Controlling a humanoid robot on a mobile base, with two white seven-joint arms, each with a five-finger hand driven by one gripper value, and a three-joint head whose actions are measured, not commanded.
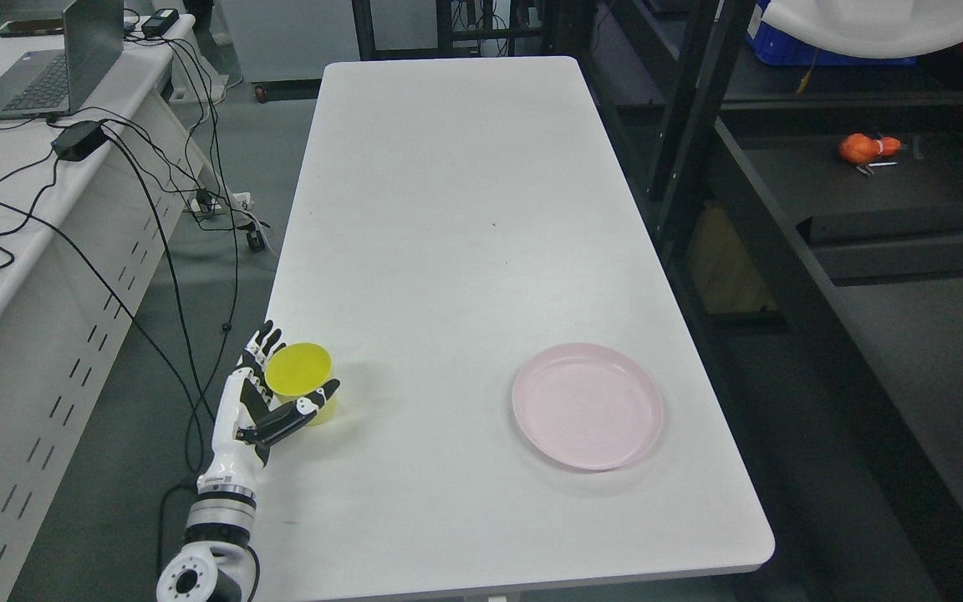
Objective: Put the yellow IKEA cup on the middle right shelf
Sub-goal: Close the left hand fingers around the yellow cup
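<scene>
A yellow cup stands upright at the near left edge of the white table. My left hand comes up from the lower left and sits against the cup. Its straight fingers are behind the cup's left side, and the thumb lies across the cup's front. The hand is open around the cup, not closed on it. The cup still rests on the table. The black shelf unit stands to the right of the table. My right arm does not show.
A pink plate lies on the table's near right. On the shelf sits an orange object, with a blue crate above. A desk at left carries a laptop and hanging cables.
</scene>
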